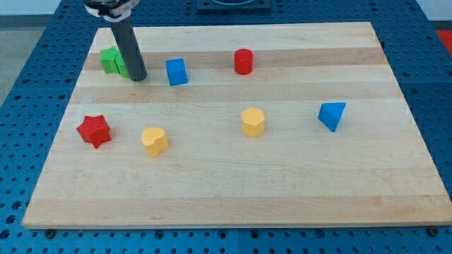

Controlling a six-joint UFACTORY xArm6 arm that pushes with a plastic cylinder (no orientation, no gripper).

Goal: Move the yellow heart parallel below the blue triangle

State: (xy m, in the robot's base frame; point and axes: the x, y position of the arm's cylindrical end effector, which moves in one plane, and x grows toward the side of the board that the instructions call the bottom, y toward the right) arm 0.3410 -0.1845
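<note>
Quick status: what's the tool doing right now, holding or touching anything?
Tool: a bare rod, nothing to open or close, holding nothing. My tip sits at the view's top left, in front of the green block, left of the blue cube, far from the yellow heart.

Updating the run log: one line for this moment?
my tip: beside green block | yellow heart: untouched, left of yellow hexagon | blue triangle: right | not started

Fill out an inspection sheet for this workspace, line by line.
Surface: wooden board, flat.
Job's things: yellow heart at lower left; blue triangle at the view's right.
Clutter: green block, blue cube, red cylinder, red star, yellow hexagon.
Grippers: none; my tip sits beside the green block, far from the heart.
Cables: nothing seen.
Surroundings: blue perforated table.
</note>
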